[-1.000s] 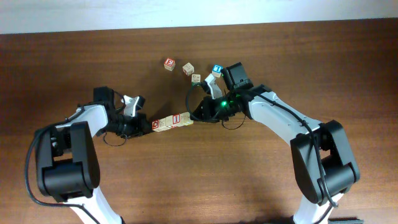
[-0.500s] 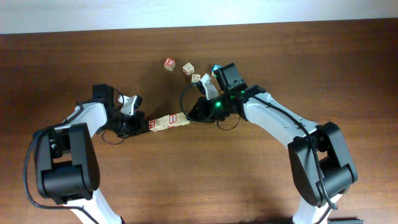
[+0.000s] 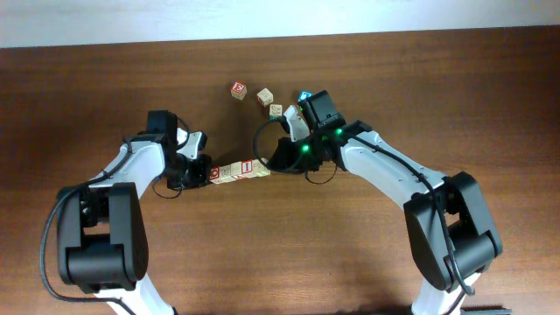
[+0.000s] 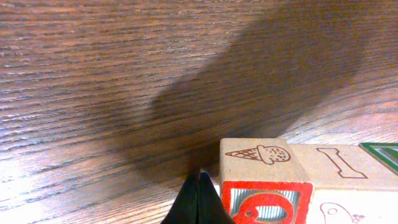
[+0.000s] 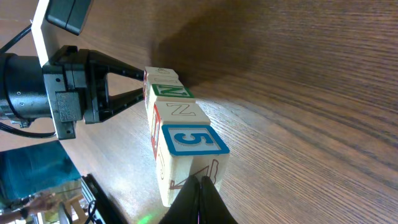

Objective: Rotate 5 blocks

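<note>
left jaws: together, sitting at 9 o'clock end of block row [image 3: 238,171] | block row: held between both jaws, 3 o'clock end raised, loose blocks [image 3: 264,96] at its 12 o'clock | right jaws: together, sitting at 3 o'clock end | advice: pushing opposite ends slowly, evenly, avoiding row buckling

5 on blue-framed block [image 5: 194,141], N on green-framed block [image 5: 172,92]

Lettered wooden blocks [image 3: 238,171], one touching row
</note>
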Controlling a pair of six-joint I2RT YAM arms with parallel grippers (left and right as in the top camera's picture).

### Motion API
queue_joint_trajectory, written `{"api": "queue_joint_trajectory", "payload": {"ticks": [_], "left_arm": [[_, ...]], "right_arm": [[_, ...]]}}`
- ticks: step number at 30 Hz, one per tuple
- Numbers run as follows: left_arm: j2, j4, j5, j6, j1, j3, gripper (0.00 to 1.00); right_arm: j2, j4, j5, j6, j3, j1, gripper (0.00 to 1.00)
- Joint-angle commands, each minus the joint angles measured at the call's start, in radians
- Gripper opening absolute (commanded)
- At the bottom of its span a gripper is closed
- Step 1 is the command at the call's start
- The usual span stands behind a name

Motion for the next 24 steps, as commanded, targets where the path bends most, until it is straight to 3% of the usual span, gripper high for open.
{"api": "queue_joint_trajectory", "payload": {"ticks": [1, 7, 14, 24], "left_arm": [[0.068, 0.006, 0.066, 0.005, -0.077, -0.036, 0.0], [0.068, 0.008, 0.079, -0.002, -0.097, -0.036, 0.0], [0.068, 0.06, 0.356, 0.022, -0.096, -0.036, 0.0], [0.068, 0.065, 0.426, 0.029, -0.097, -0.036, 0.0]], "right_arm": [[0.022, 0.01, -0.037, 0.005, 0.009, 0.084, 0.04], [0.022, -0.004, -0.018, 0.002, 0.019, 0.088, 0.04], [0.022, -0.016, -0.018, -0.008, 0.045, 0.114, 0.04], [0.023, -0.057, 0.003, -0.007, 0.044, 0.094, 0.04]]}}
